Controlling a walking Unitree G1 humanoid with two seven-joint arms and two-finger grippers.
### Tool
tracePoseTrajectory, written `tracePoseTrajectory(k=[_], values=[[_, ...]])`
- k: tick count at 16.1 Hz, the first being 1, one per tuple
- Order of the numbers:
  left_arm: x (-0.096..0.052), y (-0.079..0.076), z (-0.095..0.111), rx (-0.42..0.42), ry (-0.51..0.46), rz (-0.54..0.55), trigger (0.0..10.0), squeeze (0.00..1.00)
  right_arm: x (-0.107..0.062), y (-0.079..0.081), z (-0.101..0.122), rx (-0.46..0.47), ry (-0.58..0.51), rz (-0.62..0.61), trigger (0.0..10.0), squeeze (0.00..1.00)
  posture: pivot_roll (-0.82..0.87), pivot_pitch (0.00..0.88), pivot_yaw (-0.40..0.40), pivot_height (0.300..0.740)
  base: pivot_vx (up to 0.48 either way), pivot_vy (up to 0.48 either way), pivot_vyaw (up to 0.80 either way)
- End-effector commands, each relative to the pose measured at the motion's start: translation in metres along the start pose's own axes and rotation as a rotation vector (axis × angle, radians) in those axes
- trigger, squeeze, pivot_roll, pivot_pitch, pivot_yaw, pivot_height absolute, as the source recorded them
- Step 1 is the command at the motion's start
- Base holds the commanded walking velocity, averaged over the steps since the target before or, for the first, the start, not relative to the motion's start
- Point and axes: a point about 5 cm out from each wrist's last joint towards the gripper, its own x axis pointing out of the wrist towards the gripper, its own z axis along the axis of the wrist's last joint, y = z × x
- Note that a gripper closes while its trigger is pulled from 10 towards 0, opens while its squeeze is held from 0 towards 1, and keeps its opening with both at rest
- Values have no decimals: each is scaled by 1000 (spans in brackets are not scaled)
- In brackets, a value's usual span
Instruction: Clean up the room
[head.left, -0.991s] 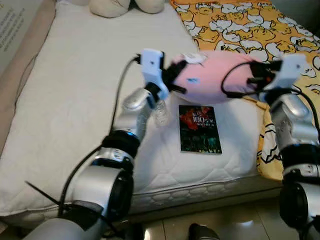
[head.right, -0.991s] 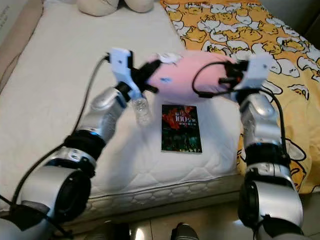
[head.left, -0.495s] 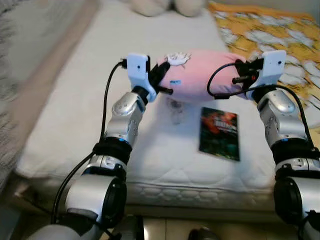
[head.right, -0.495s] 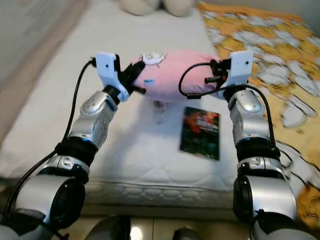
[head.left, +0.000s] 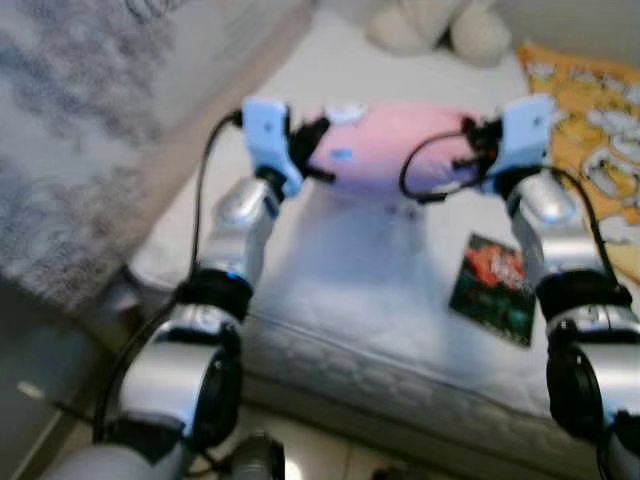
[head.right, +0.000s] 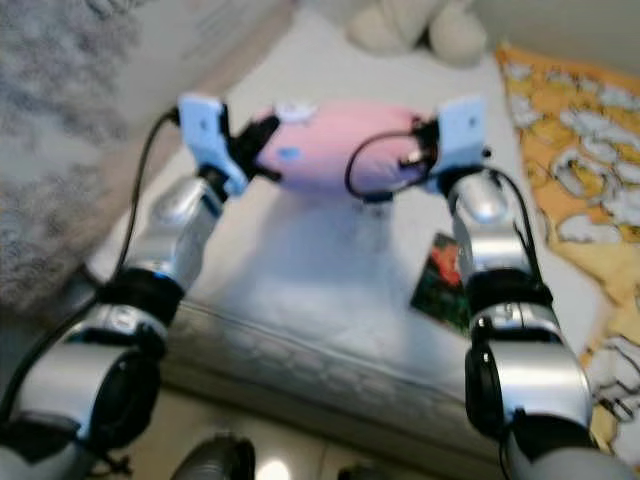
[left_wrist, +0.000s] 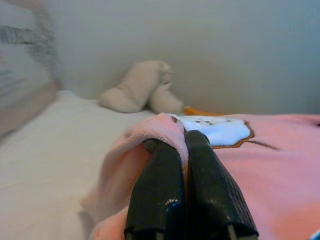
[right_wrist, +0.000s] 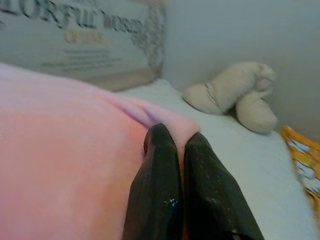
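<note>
Pink plush pillow (head.left: 385, 150) held up above the white mattress (head.left: 330, 270), stretched between 2 grippers: left gripper (left_wrist: 184, 145) pinched closed on its left end by the white patch (left_wrist: 217, 130), right gripper (right_wrist: 172, 137) pinched closed on a fold at its right end. Dark-cover book (head.left: 495, 300) lies flat near the mattress front edge by the right arm, yellow duck-print blanket (head.left: 600, 120) covers the right side, and a beige plush toy (head.left: 435, 30) sits at the far end against the wall.
</note>
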Motion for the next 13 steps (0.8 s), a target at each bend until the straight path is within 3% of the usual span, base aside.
tracePoseTrajectory(k=[1, 4, 6, 13], values=[[4, 8, 13, 31, -42, 45, 0, 0, -5, -18, -4, 3, 12, -97, 0, 0, -45, 0, -45, 740, 0, 0, 0], [-4, 24, 1, 69, 39, 103, 0, 0, -10, -8, -22, 47, 63, -100, 0, 0, -52, 0, -45, 740, 0, 0, 0], [-8, 27, -3, 77, 49, 108, 0, 0, -13, -4, -28, 57, 67, -97, 0, 0, -56, 0, -45, 740, 0, 0, 0], [-5, 19, -9, 122, 81, 60, 0, 0, -7, -5, -19, 58, 32, -104, 0, 0, -58, 0, -42, 740, 0, 475, 0]])
